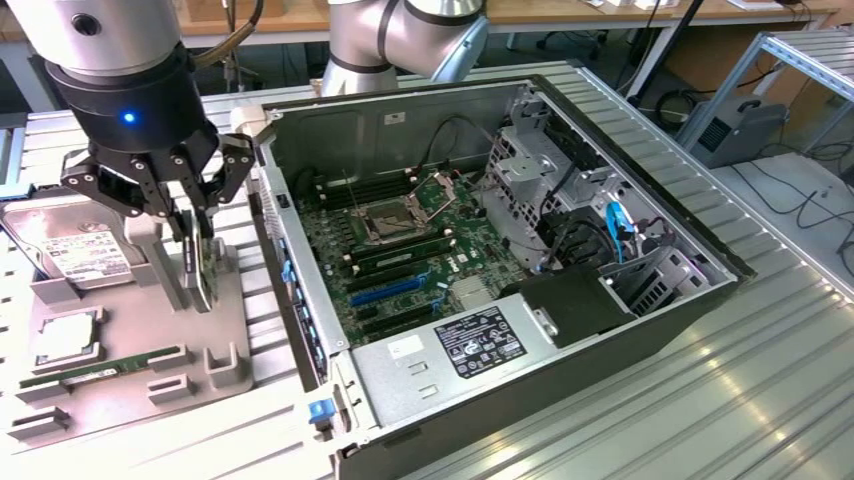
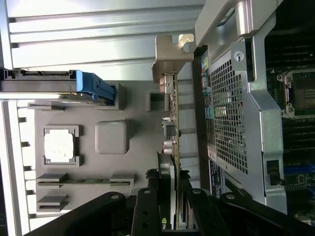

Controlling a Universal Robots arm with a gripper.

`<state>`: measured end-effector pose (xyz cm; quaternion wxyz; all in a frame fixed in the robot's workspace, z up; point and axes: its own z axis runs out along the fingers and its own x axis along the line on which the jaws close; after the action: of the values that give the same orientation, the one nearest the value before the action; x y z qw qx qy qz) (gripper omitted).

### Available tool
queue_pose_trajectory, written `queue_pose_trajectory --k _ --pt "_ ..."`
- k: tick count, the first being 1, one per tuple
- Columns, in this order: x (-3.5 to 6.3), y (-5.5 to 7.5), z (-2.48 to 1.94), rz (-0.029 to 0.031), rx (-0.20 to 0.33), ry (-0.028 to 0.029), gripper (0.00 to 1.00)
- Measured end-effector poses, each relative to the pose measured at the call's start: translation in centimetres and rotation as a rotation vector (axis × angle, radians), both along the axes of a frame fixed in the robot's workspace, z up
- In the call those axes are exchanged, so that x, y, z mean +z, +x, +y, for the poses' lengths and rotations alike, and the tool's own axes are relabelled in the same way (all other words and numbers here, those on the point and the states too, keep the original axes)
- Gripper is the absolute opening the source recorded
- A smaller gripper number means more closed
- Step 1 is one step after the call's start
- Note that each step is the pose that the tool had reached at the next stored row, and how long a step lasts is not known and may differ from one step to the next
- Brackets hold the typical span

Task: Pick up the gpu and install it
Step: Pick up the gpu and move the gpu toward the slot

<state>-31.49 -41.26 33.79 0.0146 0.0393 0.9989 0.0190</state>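
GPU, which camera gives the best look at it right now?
The wrist view: the gpu shows edge-on with its silver bracket plain. The exterior view shows it held upright above the grey holder, the gripper covering its top.

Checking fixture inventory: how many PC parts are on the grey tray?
3: hard drive at the far end, CPU in the middle, RAM stick nearest the camera; the gpu is upright above the tray, gripped in the pincer. The arm may hide others.
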Motion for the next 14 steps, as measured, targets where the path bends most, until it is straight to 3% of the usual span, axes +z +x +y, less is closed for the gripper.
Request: queue_pose_trajectory --k 14 --pt "1.15 0.0 0.0 0.0 0.0 0.0 0.27"
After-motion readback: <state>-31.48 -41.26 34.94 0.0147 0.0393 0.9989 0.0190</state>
